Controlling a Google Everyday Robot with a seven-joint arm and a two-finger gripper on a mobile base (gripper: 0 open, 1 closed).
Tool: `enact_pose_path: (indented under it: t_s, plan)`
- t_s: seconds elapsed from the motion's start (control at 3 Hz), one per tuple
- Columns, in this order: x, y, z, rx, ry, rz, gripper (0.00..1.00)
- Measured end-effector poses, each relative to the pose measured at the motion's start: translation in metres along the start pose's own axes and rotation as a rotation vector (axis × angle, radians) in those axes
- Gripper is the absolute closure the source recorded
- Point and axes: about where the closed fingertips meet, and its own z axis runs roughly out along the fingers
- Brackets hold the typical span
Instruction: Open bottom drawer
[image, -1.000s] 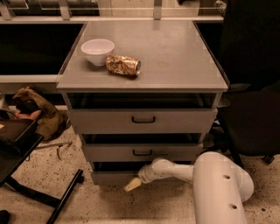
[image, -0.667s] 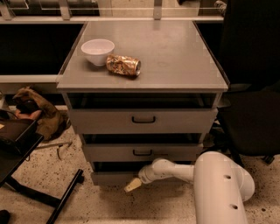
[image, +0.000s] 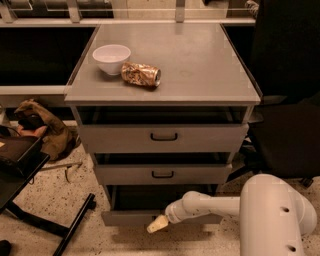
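Observation:
The grey cabinet has three drawers. The bottom drawer has the shortest grey front and stands pulled out a little, with a dark gap above it. My gripper is low at the middle of that front, where the handle would be, and the handle itself is hidden behind it. My white arm reaches in from the lower right. The middle drawer and top drawer also stand slightly out, each with a dark loop handle.
A white bowl and a crushed can lie on the cabinet top. A black stand leg crosses the floor at the left. A brown bag lies left of the cabinet, and a dark chair stands to its right.
The bottom drawer's front has come out toward me and the dark gap above it has widened. My gripper has moved toward me along with it.

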Motion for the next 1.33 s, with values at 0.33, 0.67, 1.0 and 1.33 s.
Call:
enact_pose_path:
  t_s: [0.33, 0.67, 1.0, 1.33]
  plan:
    - [0.000, 0.000, 0.000, 0.000, 0.000, 0.000, 0.00]
    - [0.019, 0.014, -0.002, -0.019, 0.014, 0.026, 0.00]
    - [0.036, 0.024, -0.013, -0.029, 0.020, 0.070, 0.00]
    - [0.073, 0.052, -0.030, -0.062, 0.035, 0.145, 0.00]
